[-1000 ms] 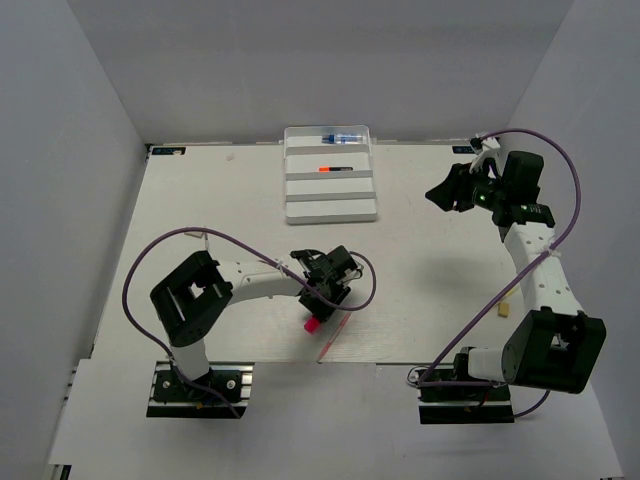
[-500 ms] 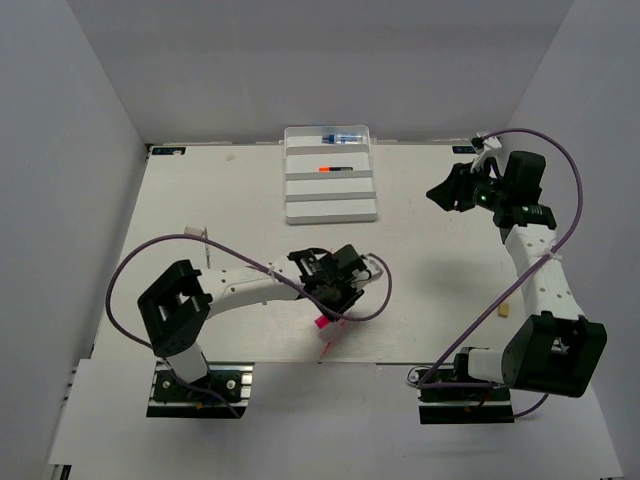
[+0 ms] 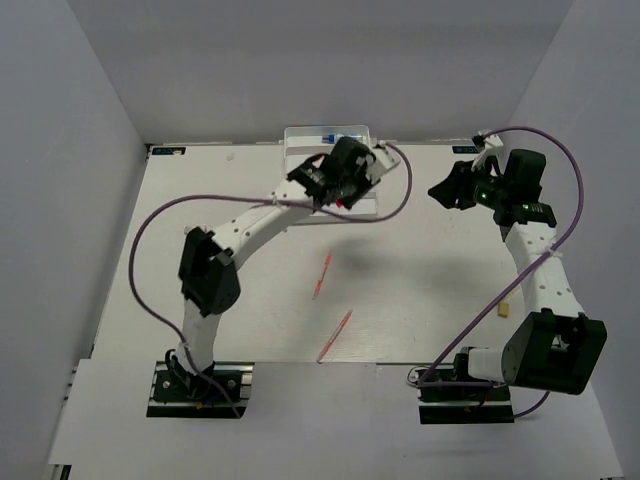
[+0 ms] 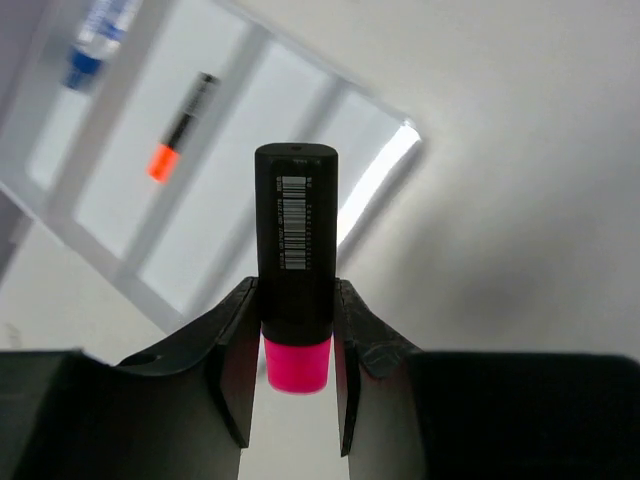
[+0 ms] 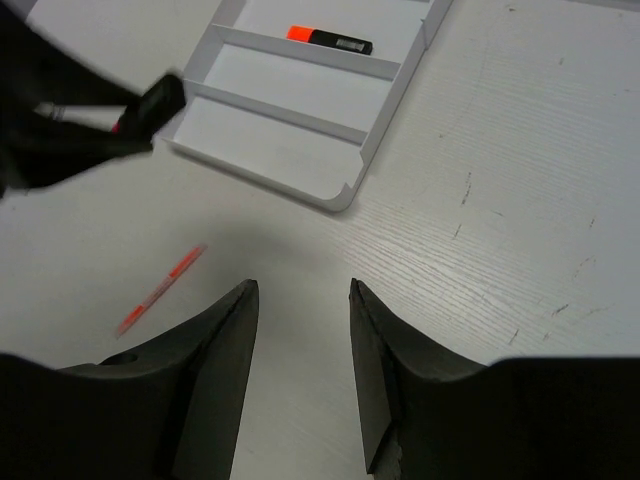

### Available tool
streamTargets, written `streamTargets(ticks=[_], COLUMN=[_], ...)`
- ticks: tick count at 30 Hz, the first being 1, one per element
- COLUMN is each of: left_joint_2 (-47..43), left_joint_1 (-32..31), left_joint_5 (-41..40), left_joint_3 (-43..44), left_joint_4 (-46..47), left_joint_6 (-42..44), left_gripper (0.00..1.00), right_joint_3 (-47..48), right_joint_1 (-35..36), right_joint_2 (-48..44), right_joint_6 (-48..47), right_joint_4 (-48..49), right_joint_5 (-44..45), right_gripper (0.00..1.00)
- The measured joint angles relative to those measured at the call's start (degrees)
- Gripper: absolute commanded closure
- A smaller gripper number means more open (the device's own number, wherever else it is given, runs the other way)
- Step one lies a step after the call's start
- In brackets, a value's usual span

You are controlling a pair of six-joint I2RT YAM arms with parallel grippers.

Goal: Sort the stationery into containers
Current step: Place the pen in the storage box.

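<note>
My left gripper (image 4: 296, 350) is shut on the pink-and-black marker (image 4: 296, 240), pink cap toward the wrist, and holds it above the white tray (image 4: 250, 200). In the overhead view the left gripper (image 3: 338, 192) hangs over the tray (image 3: 350, 215) and covers its middle rows. The orange-and-black marker (image 4: 183, 128) lies in one row and the blue-capped bottle (image 3: 337, 137) in the far row. Two pink-orange sticks (image 3: 321, 274) (image 3: 335, 334) lie on the table. My right gripper (image 5: 300, 300) is open and empty, up in the air right of the tray (image 5: 300, 170).
A tiny tan eraser (image 3: 506, 309) lies near the right arm's lower link. The left arm's purple cable loops over the left of the table. Grey walls close in the table at the back and both sides.
The left arm has swung from the near-middle of the table up to the tray, carrying the pink-and-black marker it closed on. The right arm has barely moved.
</note>
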Motion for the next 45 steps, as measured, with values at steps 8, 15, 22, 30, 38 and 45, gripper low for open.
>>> streamTargets(ticks=[8, 15, 22, 30, 38, 45], left_joint_2=[19.89, 24.81, 27.23, 29.66, 31.91, 34.14], left_joint_1=[15.21, 19.8, 19.56, 19.43, 19.58, 19.63], left_joint_5=[3.96, 8.09, 9.97, 9.73, 8.35, 8.37], left_joint_3=[18.14, 18.16, 18.93, 18.93, 18.93, 18.34], left_joint_4=[7.54, 18.71, 25.18, 28.81, 31.08, 31.21], left_joint_6=[22.69, 33.62, 34.71, 30.49, 27.34, 26.69], left_gripper=[1.0, 1.0, 1.0, 1.0, 1.0, 0.97], right_joint_3=[0.42, -0.28, -0.61, -2.03, -2.08, -2.08], right_joint_1=[-0.96, -1.16, -1.18, -1.38, -1.42, -1.42], right_joint_2=[2.4, 2.56, 2.99, 3.04, 3.76, 4.87], right_joint_6=[0.22, 0.5, 0.63, 0.83, 1.44, 2.49], right_joint_4=[0.07, 1.05, 1.44, 1.77, 1.86, 1.9], right_joint_5=[0.52, 0.5, 0.5, 0.48, 0.17, 0.07], right_gripper=[0.53, 0.53, 0.53, 0.53, 0.54, 0.54])
